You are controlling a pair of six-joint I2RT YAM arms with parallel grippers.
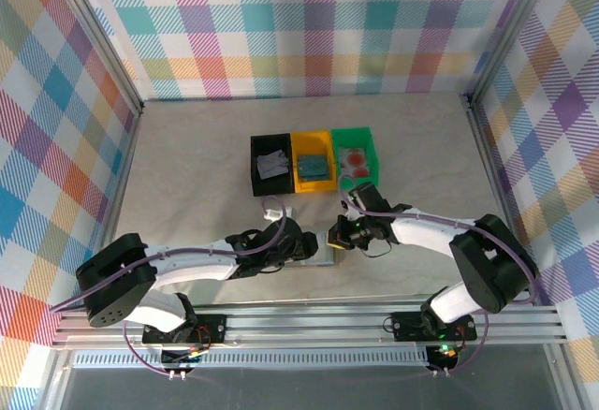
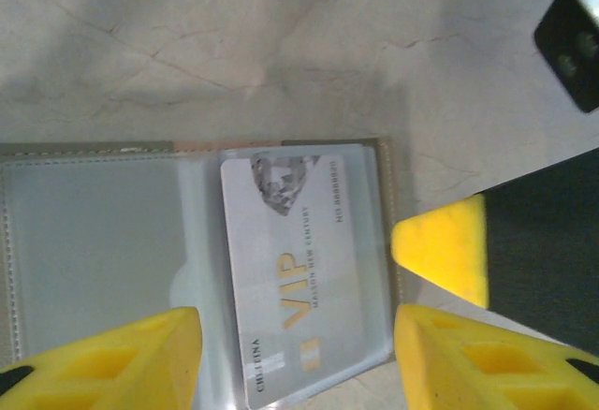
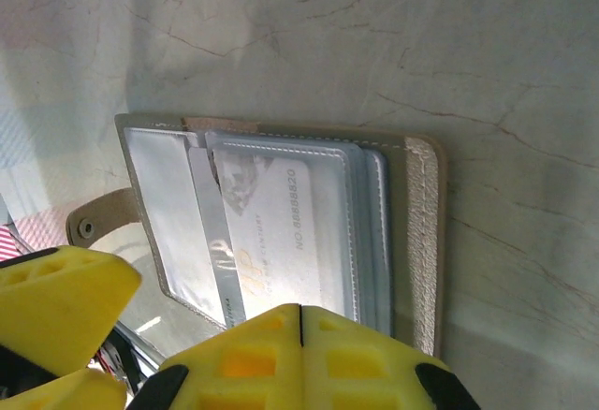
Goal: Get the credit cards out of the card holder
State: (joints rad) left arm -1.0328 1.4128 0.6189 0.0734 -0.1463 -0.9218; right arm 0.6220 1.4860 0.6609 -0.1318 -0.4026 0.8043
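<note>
The card holder (image 2: 94, 241) lies open on the table, its grey cover (image 3: 421, 223) underneath. A whitish-grey credit card (image 2: 299, 270) printed "VIP" sits askew in the right clear pocket, its lower corner sticking out past the pocket edge. My left gripper (image 2: 295, 335) is open, one yellow finger (image 2: 112, 363) on each side of the card. My right gripper (image 3: 299, 321) is shut, its tip resting at the holder's edge, with nothing between the fingers. From above, both grippers (image 1: 314, 241) (image 1: 335, 235) meet over the holder (image 1: 320, 258), which is mostly covered.
Three trays stand in a row behind: black (image 1: 256, 168) with a pale card, yellow (image 1: 314, 139) with a teal card, green (image 1: 356, 134) with reddish cards. Checked walls enclose the table.
</note>
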